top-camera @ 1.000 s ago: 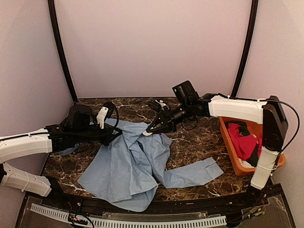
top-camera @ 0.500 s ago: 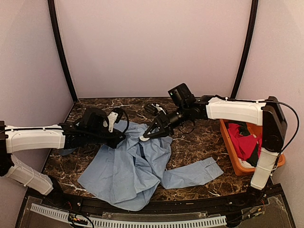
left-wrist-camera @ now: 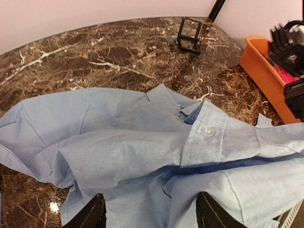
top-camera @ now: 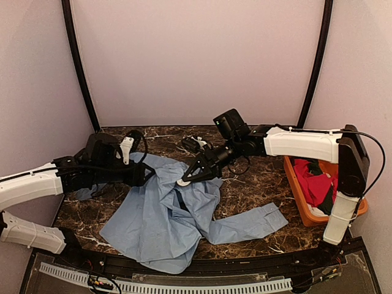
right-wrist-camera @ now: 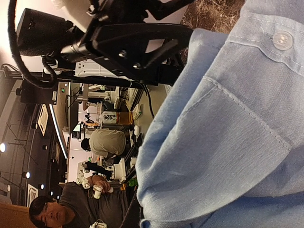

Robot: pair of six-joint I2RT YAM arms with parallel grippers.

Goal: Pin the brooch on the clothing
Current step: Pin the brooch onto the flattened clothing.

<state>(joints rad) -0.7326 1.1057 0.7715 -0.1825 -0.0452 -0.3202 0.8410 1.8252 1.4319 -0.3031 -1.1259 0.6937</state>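
Observation:
The clothing, a light blue shirt (top-camera: 159, 214), lies crumpled across the marble table (top-camera: 257, 177). My right gripper (top-camera: 185, 179) reaches in from the right and holds the shirt's upper middle up off the table. It is shut, with a small white round piece at its tips that looks like the brooch (top-camera: 182, 182). In the right wrist view blue cloth (right-wrist-camera: 237, 118) with a button (right-wrist-camera: 283, 40) fills about the right half of the frame and hides the fingers. My left gripper (top-camera: 145, 174) hovers at the shirt's left upper edge. Its jaws stand open over the cloth (left-wrist-camera: 142, 142), gripping nothing (left-wrist-camera: 153, 213), near a buttoned placket (left-wrist-camera: 207, 131).
An orange basket (top-camera: 306, 214) holding a red garment (top-camera: 315, 184) stands at the right edge of the table. A small black frame stand (left-wrist-camera: 190, 35) sits near the back wall. One sleeve with its cuff (top-camera: 263, 220) stretches toward the front right.
My left gripper has let go of the cloth and opened, pulling back a little to the left. The right gripper has pushed further left and to the front with the white piece.

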